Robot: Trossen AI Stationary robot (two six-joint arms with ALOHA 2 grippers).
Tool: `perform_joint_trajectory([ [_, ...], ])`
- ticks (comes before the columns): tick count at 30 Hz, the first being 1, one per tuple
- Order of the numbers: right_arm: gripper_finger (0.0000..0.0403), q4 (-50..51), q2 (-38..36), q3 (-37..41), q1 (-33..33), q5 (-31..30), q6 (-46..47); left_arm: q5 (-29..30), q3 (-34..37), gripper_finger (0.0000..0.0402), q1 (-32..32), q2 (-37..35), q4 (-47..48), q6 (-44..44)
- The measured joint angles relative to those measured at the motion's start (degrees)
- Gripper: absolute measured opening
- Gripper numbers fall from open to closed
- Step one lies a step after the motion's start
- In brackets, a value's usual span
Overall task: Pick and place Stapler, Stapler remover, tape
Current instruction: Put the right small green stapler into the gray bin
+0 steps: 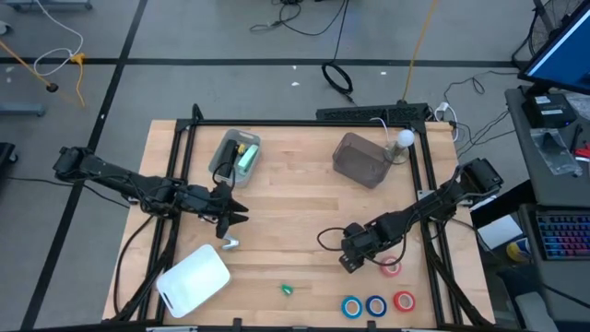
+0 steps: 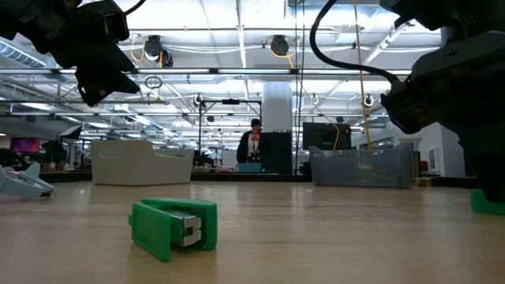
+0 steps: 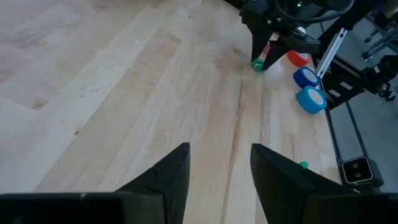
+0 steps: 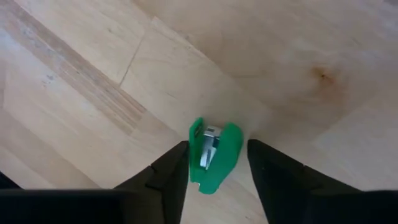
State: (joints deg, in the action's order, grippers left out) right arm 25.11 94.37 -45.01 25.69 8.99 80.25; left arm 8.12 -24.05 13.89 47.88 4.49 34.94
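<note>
My right gripper [image 4: 217, 168] is open and points down over a small green staple remover [image 4: 214, 155] that lies on the table between its fingers; whether they touch it, I cannot tell. The same gripper [image 1: 355, 251] is at the table's right near part. A second green staple remover [image 1: 287, 290] lies near the near edge [image 2: 173, 227]. Two blue tape rolls [image 1: 351, 307] [image 1: 375, 305] and a red one [image 1: 404, 301] lie flat by the near edge, and a pink one [image 1: 392, 267] beside the right gripper. My left gripper [image 1: 230, 210] hangs open above a small pale staple remover.
A clear bin [image 1: 236, 155] holding a green stapler and a grey bin [image 1: 359, 159] stand at the far side. A white lid [image 1: 194, 279] lies at the near left corner. A black frame [image 1: 429, 184] runs along the table's edges. Bare wood lies between the arms.
</note>
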Motion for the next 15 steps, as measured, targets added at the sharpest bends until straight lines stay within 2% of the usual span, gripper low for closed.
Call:
perform_joint_trajectory([
  [15, 0.0093, -0.43, -1.11, 0.0, -0.01, 0.0, -0.11, -0.02, 0.0, 0.0168, 0.0, 0.0, -0.02, 0.0],
])
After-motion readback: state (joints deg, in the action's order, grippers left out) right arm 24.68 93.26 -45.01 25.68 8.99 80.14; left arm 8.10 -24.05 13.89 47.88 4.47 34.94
